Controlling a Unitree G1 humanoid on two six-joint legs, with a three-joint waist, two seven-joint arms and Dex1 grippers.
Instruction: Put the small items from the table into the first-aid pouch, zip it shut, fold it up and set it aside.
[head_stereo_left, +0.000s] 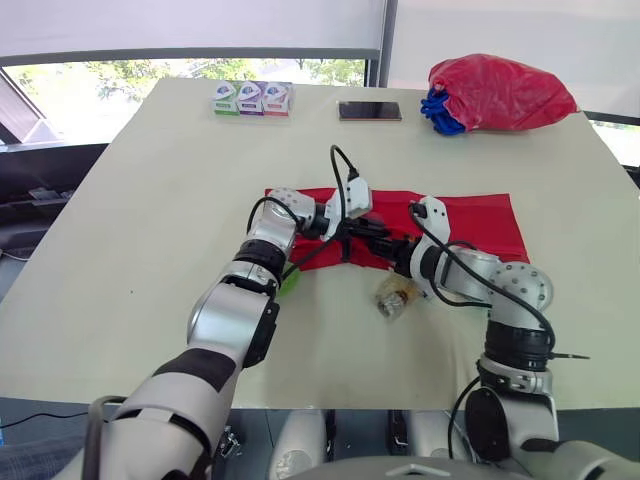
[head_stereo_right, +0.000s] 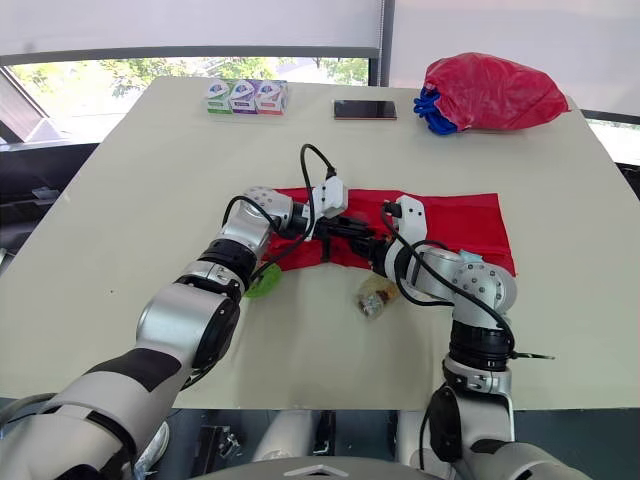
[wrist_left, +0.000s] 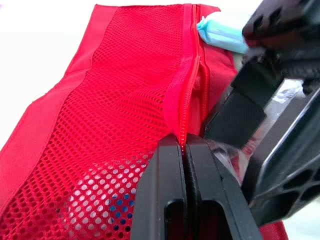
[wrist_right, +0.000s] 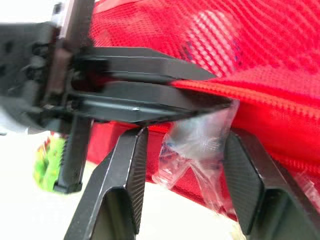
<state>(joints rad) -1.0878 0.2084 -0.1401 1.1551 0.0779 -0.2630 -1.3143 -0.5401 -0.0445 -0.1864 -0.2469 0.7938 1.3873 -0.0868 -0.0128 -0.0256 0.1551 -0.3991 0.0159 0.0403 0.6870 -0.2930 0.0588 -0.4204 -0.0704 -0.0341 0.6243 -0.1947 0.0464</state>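
Observation:
The red first-aid pouch (head_stereo_left: 470, 225) lies flat in the middle of the table, mesh side up, its zipper (wrist_left: 189, 60) partly parted. My left gripper (wrist_left: 186, 141) is shut on the zipper edge near the middle of the pouch. My right gripper (wrist_right: 185, 142) stands open right beside it (head_stereo_left: 385, 245), with a crinkled clear plastic packet (wrist_right: 197, 145) between its fingers at the pouch's mouth. A clear packet with brownish contents (head_stereo_left: 395, 297) lies on the table just in front of the pouch. A light-blue item (wrist_left: 220, 36) lies by the zipper's far end. A green item (head_stereo_left: 290, 282) lies by my left wrist.
At the table's far edge stand three small boxes (head_stereo_left: 252, 98), and a dark phone (head_stereo_left: 369, 110) lies beside them. A bulging red bag (head_stereo_left: 505, 92) with blue fabric (head_stereo_left: 440, 112) sits at the far right. Cables loop over both wrists.

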